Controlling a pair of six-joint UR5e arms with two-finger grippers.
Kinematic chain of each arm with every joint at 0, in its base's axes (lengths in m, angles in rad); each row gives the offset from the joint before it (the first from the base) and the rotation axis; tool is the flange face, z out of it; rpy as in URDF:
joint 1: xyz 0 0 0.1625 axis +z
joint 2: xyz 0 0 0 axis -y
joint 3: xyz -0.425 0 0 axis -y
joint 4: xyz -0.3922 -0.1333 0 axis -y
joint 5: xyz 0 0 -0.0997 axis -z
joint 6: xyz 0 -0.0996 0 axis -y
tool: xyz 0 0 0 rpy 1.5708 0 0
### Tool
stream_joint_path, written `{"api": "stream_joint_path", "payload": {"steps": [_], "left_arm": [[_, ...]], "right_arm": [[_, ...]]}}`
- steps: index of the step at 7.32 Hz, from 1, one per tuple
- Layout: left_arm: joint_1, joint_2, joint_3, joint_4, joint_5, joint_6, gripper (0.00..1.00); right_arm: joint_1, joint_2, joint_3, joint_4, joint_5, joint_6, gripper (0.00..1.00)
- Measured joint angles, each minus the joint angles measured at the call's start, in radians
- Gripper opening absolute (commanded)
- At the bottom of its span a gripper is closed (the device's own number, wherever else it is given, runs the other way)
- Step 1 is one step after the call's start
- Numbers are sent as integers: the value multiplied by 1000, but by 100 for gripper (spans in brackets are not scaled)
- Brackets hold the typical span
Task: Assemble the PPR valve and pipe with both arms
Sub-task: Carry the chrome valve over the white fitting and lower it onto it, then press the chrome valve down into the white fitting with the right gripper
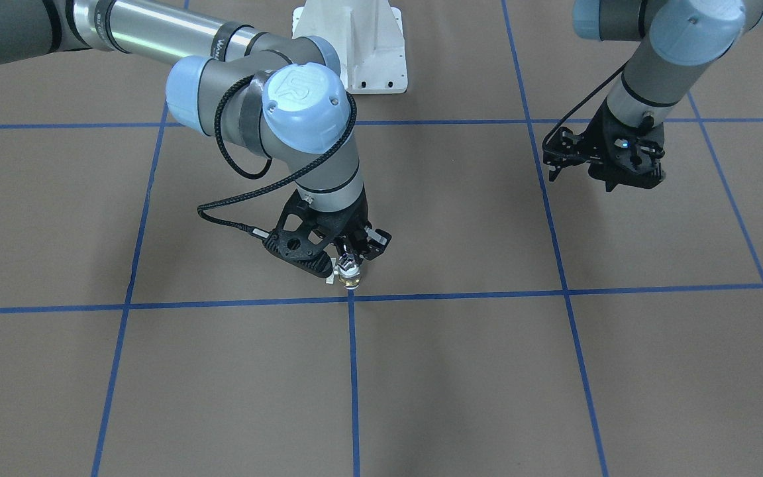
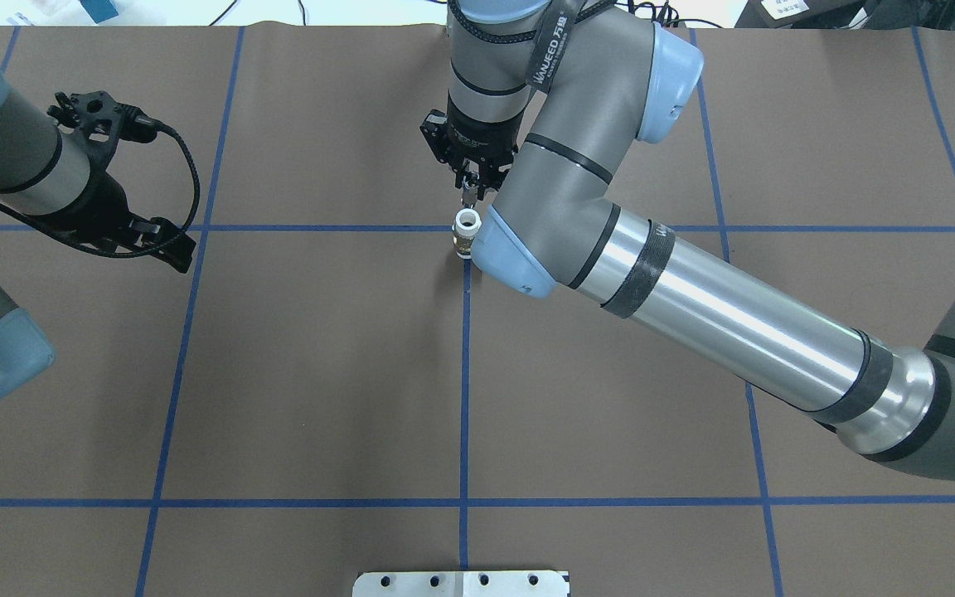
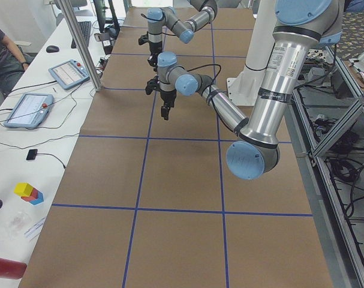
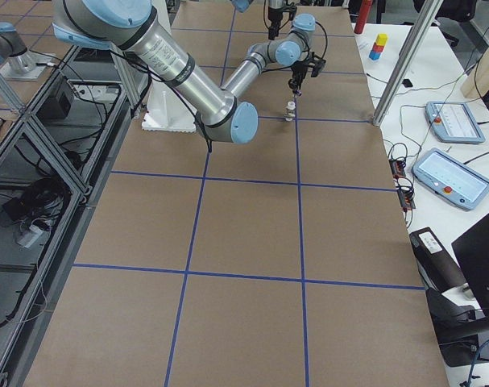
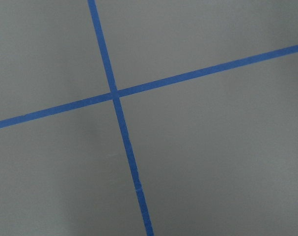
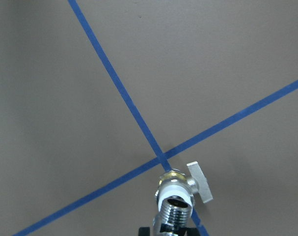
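Note:
The PPR valve (image 2: 466, 234) stands upright on the brown table at a crossing of blue tape lines, white collar up. It also shows in the front view (image 1: 351, 282) and the right wrist view (image 6: 174, 188), its small handle (image 6: 200, 182) to one side. My right gripper (image 1: 350, 260) (image 2: 471, 197) is shut on the pipe (image 6: 176, 216), a silver threaded fitting held vertically on or just above the valve's top collar. My left gripper (image 1: 623, 182) (image 2: 167, 245) hovers over bare table far from the valve; it looks open and empty.
The white pedestal base (image 1: 355, 53) stands at the robot's side of the table. Blue tape lines (image 5: 117, 93) divide the brown mat into squares. A side bench with tablets (image 3: 29, 108) and a metal post (image 3: 80, 42) runs along the far table edge.

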Motion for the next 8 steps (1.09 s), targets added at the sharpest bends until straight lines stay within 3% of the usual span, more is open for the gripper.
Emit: {"api": "stream_joint_path", "payload": {"steps": [8], "left_arm": [[-4, -6, 0, 0, 1, -3, 100]], "right_arm": [[-16, 0, -24, -30, 1, 17, 0]]}}
